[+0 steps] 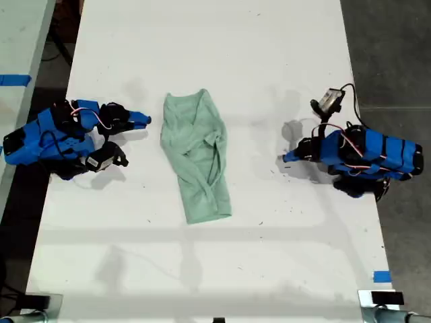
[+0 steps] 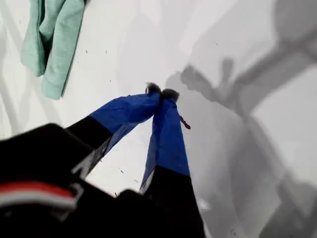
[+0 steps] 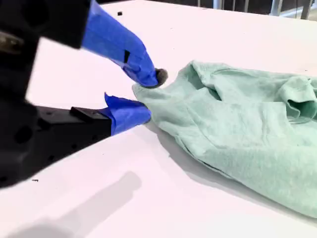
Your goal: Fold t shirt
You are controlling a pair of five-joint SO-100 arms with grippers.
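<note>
You are at the start of a fold: the pale mint-green, wrinkled cloth t shirt (image 1: 196, 156) lies in a long narrow shape mid-table, between the two arms. My second gripper (image 3: 146, 94) — jaws apart — sits at the shirt's edge, not yet clamped. My first gripper (image 2: 162, 92) rests with tips together, holding nothing, on the bare white table (image 1: 283, 54). Next you likely need to close on that hem — nothing blocks the way.
</note>
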